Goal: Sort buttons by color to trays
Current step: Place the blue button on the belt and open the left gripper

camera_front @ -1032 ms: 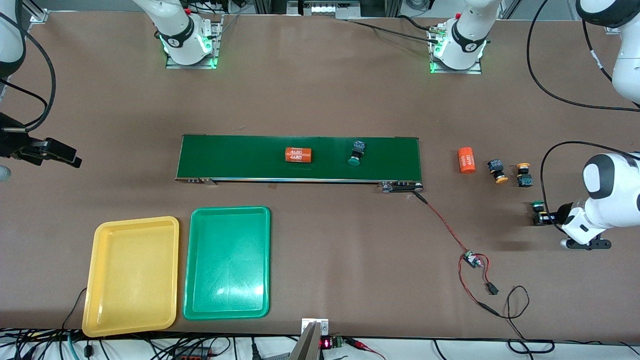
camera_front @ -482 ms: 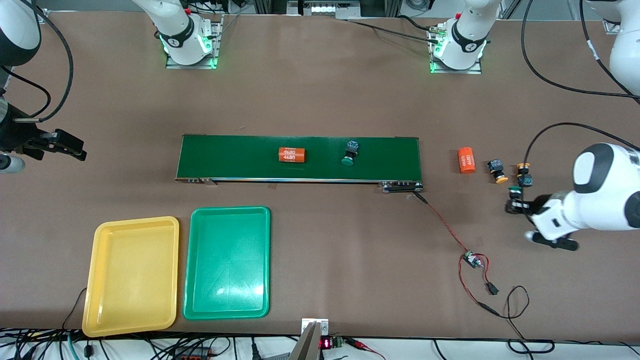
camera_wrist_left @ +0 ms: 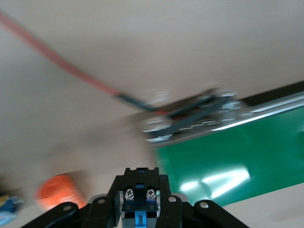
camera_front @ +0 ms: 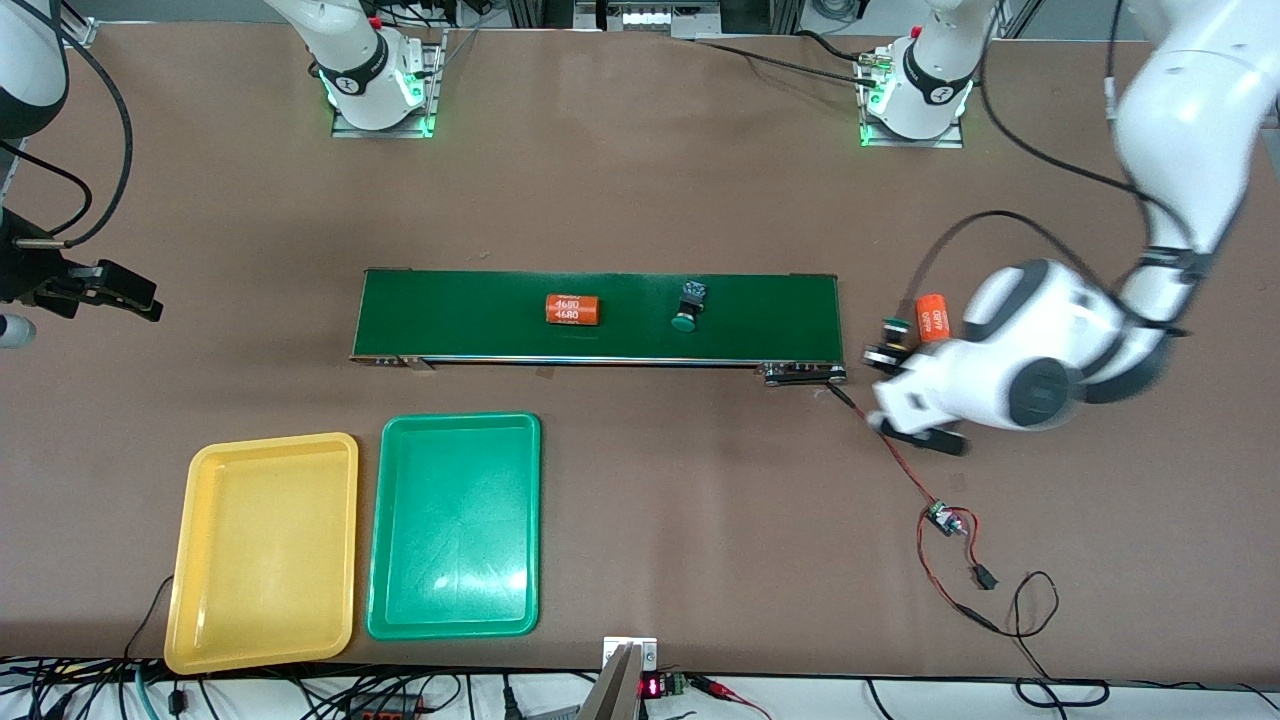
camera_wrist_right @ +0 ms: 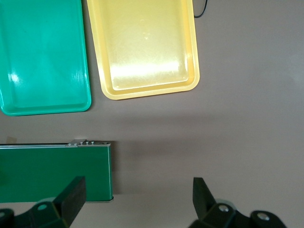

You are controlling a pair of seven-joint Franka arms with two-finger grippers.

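My left gripper (camera_front: 884, 348) is shut on a green-capped button (camera_front: 893, 326) and holds it over the table just off the conveyor's end toward the left arm's end. The left wrist view shows the button's dark body (camera_wrist_left: 138, 202) between the fingers. A second green button (camera_front: 686, 308) lies on the belt. The two yellow buttons are hidden by my left arm. The yellow tray (camera_front: 262, 550) and the green tray (camera_front: 455, 525) lie side by side, nearer to the front camera than the belt, both empty. My right gripper (camera_front: 135, 295) is open and empty at the right arm's end of the table; it also shows in the right wrist view (camera_wrist_right: 137, 197).
The dark-green conveyor belt (camera_front: 598, 316) carries an orange cylinder (camera_front: 572, 309). Another orange cylinder (camera_front: 932, 318) lies on the table beside my left gripper. A small circuit board (camera_front: 944, 519) with red wires lies nearer to the front camera than the belt's end.
My left arm has swung the green button from the left arm's end of the table toward the conveyor's end. The cylinder and button on the belt moved toward the right arm's end.
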